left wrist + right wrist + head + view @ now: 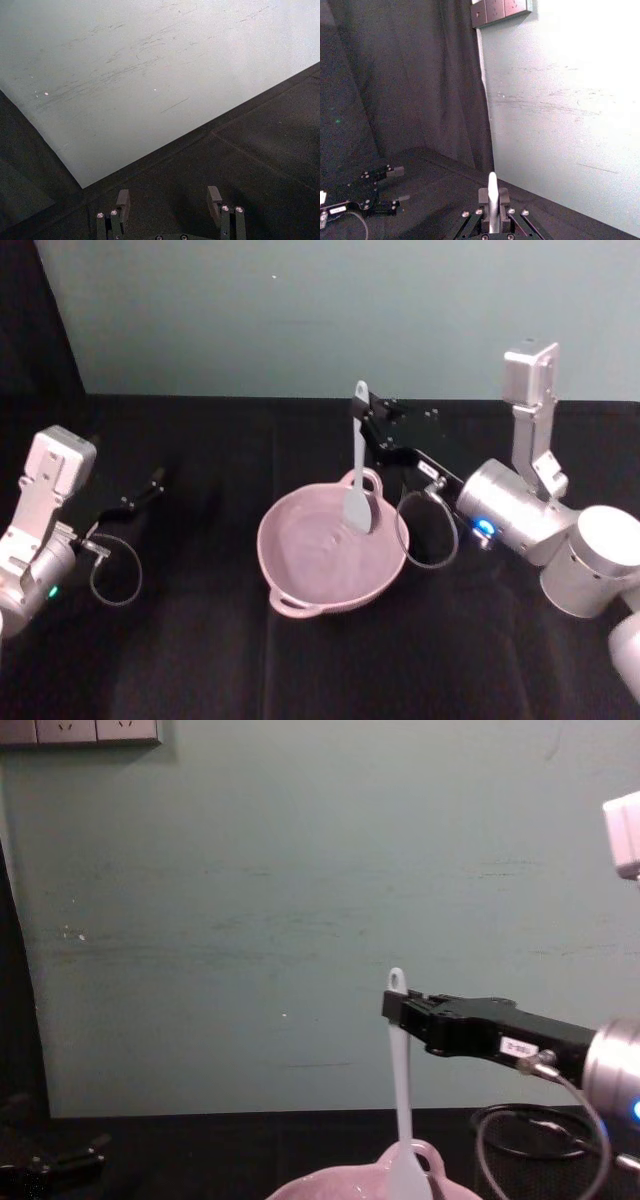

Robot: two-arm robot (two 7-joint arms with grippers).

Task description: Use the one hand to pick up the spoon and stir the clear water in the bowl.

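Head view: right gripper holds spoon in bowl, left gripper parked

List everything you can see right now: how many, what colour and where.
spoon: one, white, upright, tip down in the bowl
bowl: one, pale pink, mid-table
tablecloth: one, black, under everything
wall: one, pale teal, behind the table
wall sockets: three, pale, high on the wall
curtain: one, black, beside the wall
right claw: one, black, above the bowl's far rim, shut on the spoon's handle
left claw: one, black, open, parked at the table's left
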